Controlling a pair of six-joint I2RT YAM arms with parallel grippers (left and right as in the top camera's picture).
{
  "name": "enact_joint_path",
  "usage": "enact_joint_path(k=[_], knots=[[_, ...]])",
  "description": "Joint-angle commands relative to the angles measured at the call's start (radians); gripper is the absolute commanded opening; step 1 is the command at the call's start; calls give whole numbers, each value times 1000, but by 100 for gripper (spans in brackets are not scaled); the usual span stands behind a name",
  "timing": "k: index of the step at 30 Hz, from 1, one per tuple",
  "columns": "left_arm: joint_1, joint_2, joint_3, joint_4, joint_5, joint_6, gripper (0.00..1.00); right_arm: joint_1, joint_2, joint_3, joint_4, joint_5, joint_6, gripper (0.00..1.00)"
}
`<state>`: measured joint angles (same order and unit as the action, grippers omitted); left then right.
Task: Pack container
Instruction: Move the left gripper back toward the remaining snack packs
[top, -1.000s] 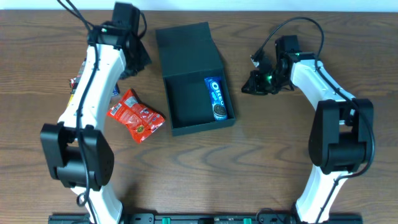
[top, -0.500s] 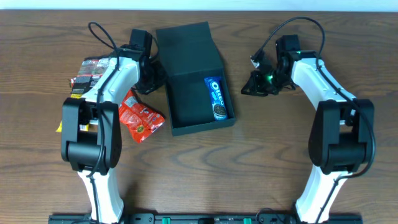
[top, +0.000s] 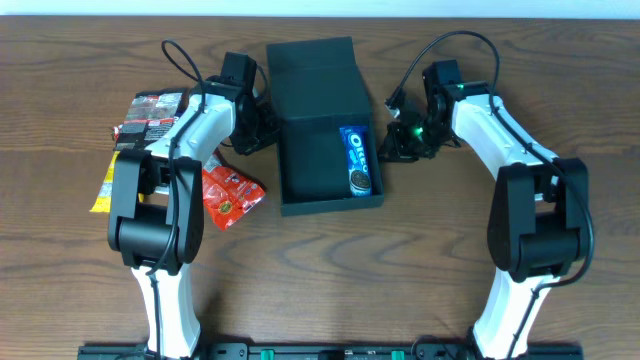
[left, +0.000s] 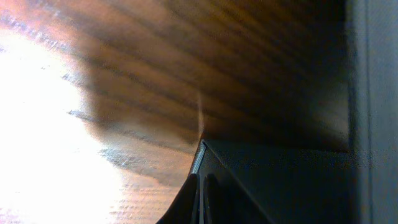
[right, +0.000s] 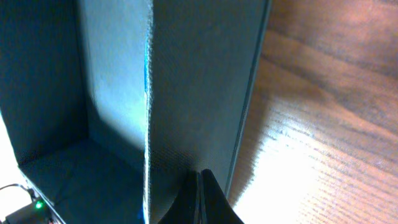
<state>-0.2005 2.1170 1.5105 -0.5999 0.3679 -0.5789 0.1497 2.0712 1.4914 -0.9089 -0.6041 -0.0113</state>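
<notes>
The container (top: 310, 150), a matte black box, lies open in the middle of the table with its flap lid (top: 315, 65) laid back. A blue cookie packet (top: 357, 160) rests inside along the right wall. My left gripper (top: 268, 130) is shut and empty, its tip against the box's left wall. In the left wrist view the closed fingers (left: 193, 202) meet a corner edge of the box (left: 280, 180). My right gripper (top: 390, 148) is also shut and empty, at the right wall. Its tip (right: 200, 196) presses on the outer wall (right: 193, 93).
A red snack packet (top: 230, 190) lies left of the box, partly under the left arm. Dark packets (top: 150, 110) and a yellow one (top: 103, 185) sit further left. The right arm's cable (top: 440, 45) loops above the table's far side.
The left arm swung in from the left to the box's left wall. The right gripper moved left to the right wall. The box shifted slightly to the right.
</notes>
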Motion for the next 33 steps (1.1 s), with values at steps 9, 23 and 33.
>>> enact_joint_path(k=[9,23,33], knots=[[-25,9,24,17,33,18,6,39,-3,17,-51,17,-20,1],[-29,6,28,-16,20,18,6,18,-3,17,-36,55,-8,1],[-25,-177,182,-138,-412,137,6,-62,-3,140,-37,133,26,1]])
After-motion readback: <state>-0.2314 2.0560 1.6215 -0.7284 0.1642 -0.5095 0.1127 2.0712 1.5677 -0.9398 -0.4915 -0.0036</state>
